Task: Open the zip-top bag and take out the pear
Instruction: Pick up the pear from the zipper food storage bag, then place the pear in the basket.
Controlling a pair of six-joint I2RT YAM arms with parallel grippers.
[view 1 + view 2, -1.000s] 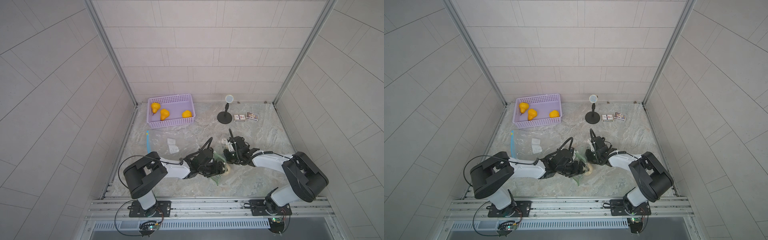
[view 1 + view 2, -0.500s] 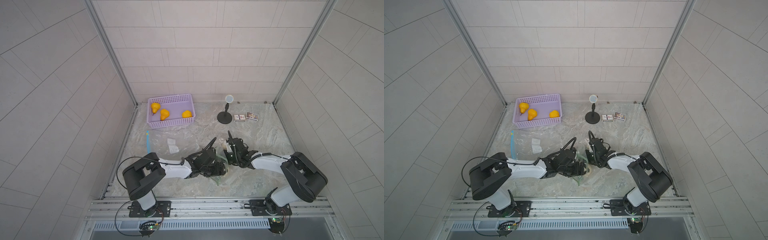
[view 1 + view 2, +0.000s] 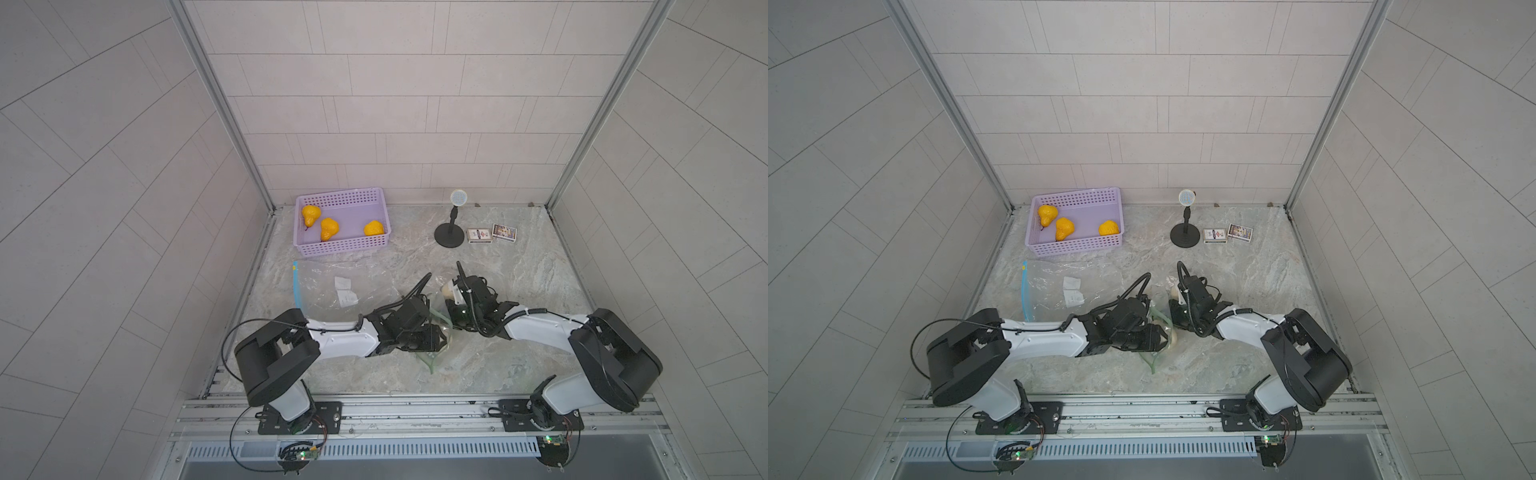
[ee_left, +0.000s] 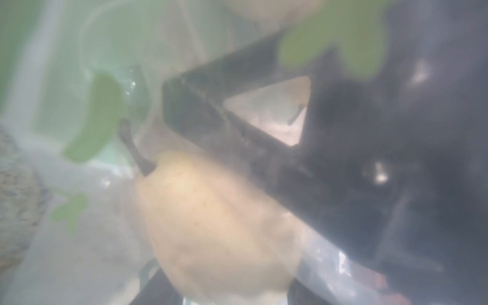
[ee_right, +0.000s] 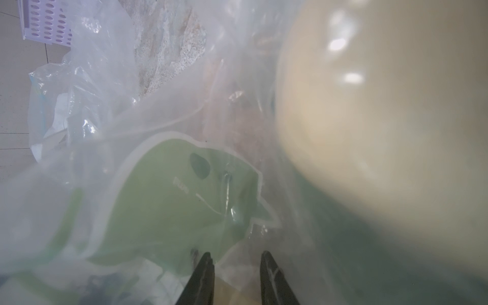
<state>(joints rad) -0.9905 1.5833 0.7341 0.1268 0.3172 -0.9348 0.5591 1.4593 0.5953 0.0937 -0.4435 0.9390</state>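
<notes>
The zip-top bag [image 3: 435, 360], clear with green prints [image 5: 171, 200], lies crumpled between my two arms near the table's front. The pear [image 4: 211, 219] is pale beige with a dark stem and shows blurred through film. It sits between my left gripper's [image 4: 227, 287] fingers, which press on its sides. In a top view it peeks out at that gripper's [image 3: 1165, 336] tip as a pale patch [image 3: 1174, 338]. My right gripper [image 5: 237, 256] stands open against the bag film, fingers [image 5: 207, 264] slightly apart, close beside the left one [image 3: 451, 320]. A second pale rounded shape [image 5: 383, 105] looms beside it.
A purple basket [image 3: 345, 249] with three orange pears stands at the back left. An empty clear bag with a blue zip [image 3: 328, 286] lies in front of it. A black stand [image 3: 449, 239] and two small boxes [image 3: 480, 235] are at the back right. Tiled walls close three sides.
My left jaws have narrowed round the pear. The right jaws have spread a little. Both grippers have stayed at about the same place, with the bag bunched between them.
</notes>
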